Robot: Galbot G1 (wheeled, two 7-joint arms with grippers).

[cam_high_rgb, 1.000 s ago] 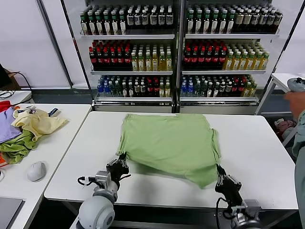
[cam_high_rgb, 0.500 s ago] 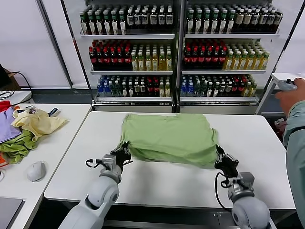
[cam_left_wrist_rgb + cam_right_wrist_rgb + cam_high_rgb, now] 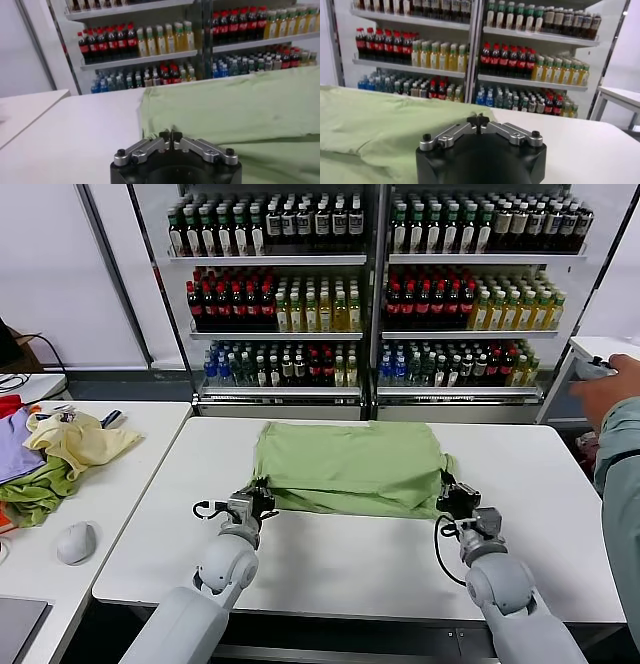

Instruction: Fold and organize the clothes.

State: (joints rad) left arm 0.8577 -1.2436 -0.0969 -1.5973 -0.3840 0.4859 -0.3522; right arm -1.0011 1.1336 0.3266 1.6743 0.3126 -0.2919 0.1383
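T-shirt (image 3: 348, 466): I saw the light green shirt lying at the centre of the head frame, folded so its near half was doubled over the far half.
Surface: it lay on a white table (image 3: 380, 559) filling the lower middle of the frame; a second white table (image 3: 110, 484) stood at the lower left.
Room: drink coolers (image 3: 375, 294) with rows of bottles ran across the top of the frame, behind the table.
Side table: a heap of yellow, green and purple garments (image 3: 55, 459) and a pale computer mouse (image 3: 76, 542) lay on it, at the left edge.
Person: a hand holding a small device (image 3: 610, 384) showed at the right edge.
Left gripper (image 3: 258, 501): at the shirt's near left corner, left of centre; in its wrist view the fingertips (image 3: 164, 136) were almost together right at the cloth's edge. I could not tell whether they were pinching the cloth.
Right gripper (image 3: 447, 494): at the shirt's near right corner, right of centre; in its wrist view the fingertips (image 3: 478, 119) were nearly touching, with the cloth just beside them. I could not tell whether it gripped the cloth.
Look of shirt: plain pale green on the visible side, fairly smooth, with a sleeve poking out on the right.
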